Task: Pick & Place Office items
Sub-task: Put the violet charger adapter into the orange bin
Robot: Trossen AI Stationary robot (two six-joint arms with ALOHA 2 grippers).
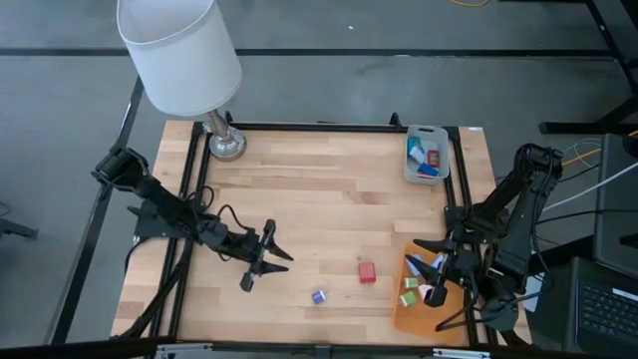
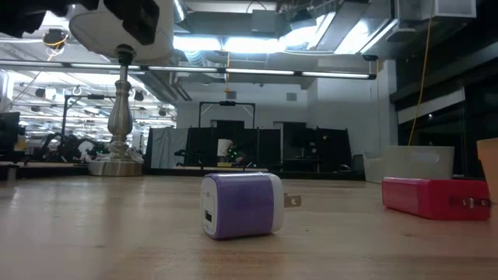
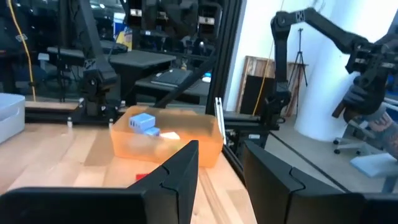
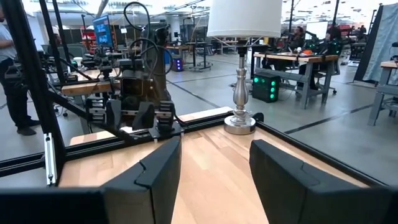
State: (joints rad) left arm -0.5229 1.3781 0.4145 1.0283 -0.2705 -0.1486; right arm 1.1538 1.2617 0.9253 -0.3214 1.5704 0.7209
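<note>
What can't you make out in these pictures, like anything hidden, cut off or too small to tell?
- Pieces in the orange bin, high view: the right pincer covers some; whether it holds one is unclear.
- Grey tray contents, high view: too small to identify.
- Orange bin, low view: cut by the right edge.
- Lamp, low view: shade cut by the top edge.
- Left pincer, left wrist view: its own fingers hide the table just ahead.
</note>
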